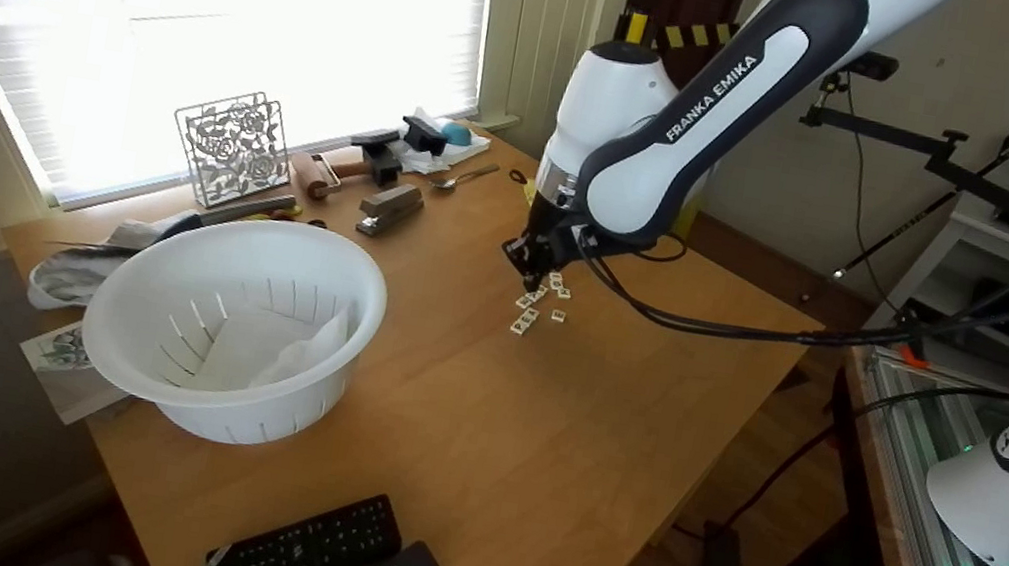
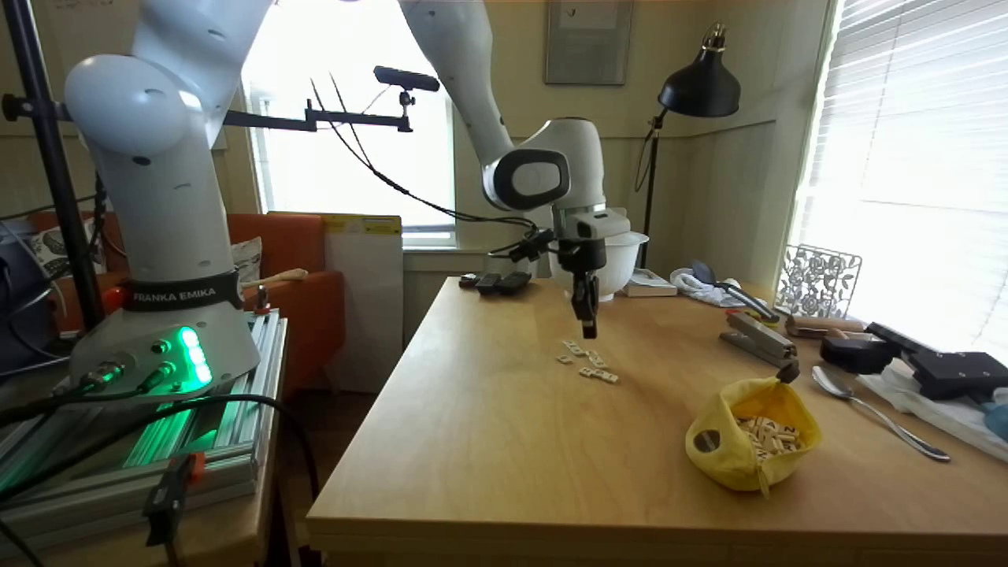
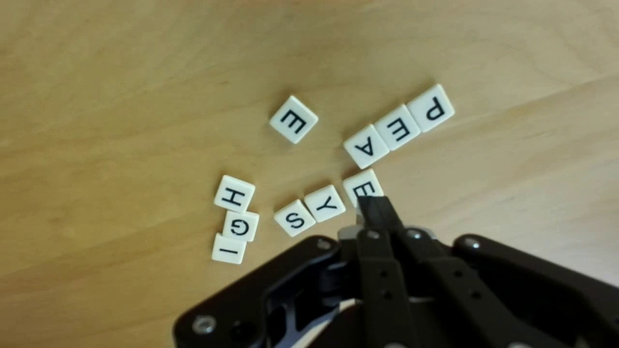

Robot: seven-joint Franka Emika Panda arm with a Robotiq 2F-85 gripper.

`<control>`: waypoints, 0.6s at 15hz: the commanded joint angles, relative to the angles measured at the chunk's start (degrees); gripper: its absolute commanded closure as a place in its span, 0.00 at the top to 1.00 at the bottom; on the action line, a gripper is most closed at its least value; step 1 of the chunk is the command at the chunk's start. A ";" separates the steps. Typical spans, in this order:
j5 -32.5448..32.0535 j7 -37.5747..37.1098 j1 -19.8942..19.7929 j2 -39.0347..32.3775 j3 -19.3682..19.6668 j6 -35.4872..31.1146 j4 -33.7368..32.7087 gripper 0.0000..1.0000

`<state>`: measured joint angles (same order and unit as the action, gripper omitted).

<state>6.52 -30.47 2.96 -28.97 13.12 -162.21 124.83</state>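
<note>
Pale wood-grained tabletop [image 3: 121,96] beneath the gripper [image 3: 379,208]. Wrist view, left to right: H tile [image 3: 234,193], G tile [image 3: 241,226] and I tile [image 3: 228,248] touching in a crooked column, well left of it; loose E tile [image 3: 293,119] ahead-left; S tile [image 3: 295,217] and Y tile [image 3: 325,203], edge to edge, nearer; half-hidden tile [image 3: 360,182] at its very tip, contact unclear; A-E-P row [image 3: 397,127] just ahead. Gripper clenched, nothing seen in its grip. Tiles probably light, stiff, slick; thin, little to pinch. Best hold, I judge: opposite side edges, low against the wood.

Exterior views share the table [image 2: 488,441] from seemingly opposite ends; wrist view: close, downward.
</note>
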 commanded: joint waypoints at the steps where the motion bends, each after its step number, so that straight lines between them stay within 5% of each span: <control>1: 1.68 5.55 -3.28 2.13 -2.46 0.61 0.82 0.00; 9: 0.59 14.47 -7.78 0.64 -4.23 0.63 -0.59 0.00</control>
<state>6.55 -19.21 -3.31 -27.98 9.71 -162.19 124.83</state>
